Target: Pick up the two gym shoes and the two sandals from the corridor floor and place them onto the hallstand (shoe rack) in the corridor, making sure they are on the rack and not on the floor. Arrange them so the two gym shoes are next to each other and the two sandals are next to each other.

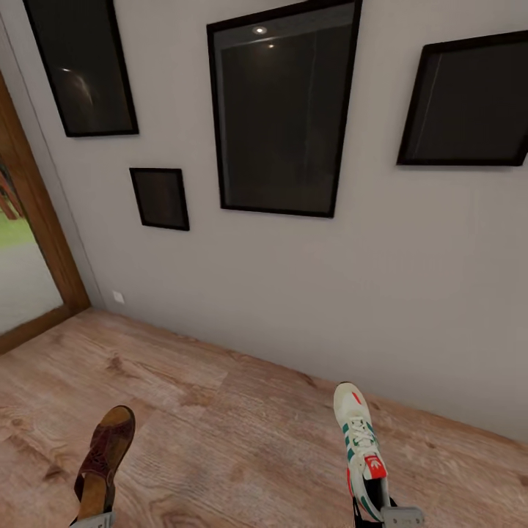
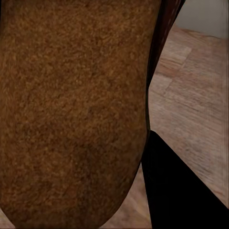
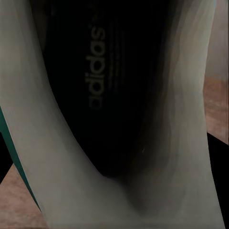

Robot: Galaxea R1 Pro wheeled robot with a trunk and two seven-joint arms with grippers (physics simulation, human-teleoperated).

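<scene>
One brown sandal (image 1: 106, 458) with a tan insole sticks out forward from my left gripper (image 1: 93, 521), which is shut on its heel end above the corridor floor (image 1: 235, 433). Up close, its insole (image 2: 71, 109) sits against a dark finger (image 2: 183, 191). A white gym shoe (image 1: 361, 447) with green stripes and a red tongue label is held the same way by my right gripper (image 1: 400, 515), which is shut on its heel. The shoe's dark inside and cream collar (image 3: 119, 95) lie right before the right wrist camera. The hallstand is out of view.
A pale wall (image 1: 293, 293) stands close ahead, hung with several black-framed pictures (image 1: 282, 110). A wooden door frame (image 1: 44, 220) with a glass opening is at the left. A small white socket (image 1: 117, 297) sits low on the wall. Wood plank floor runs between me and the wall.
</scene>
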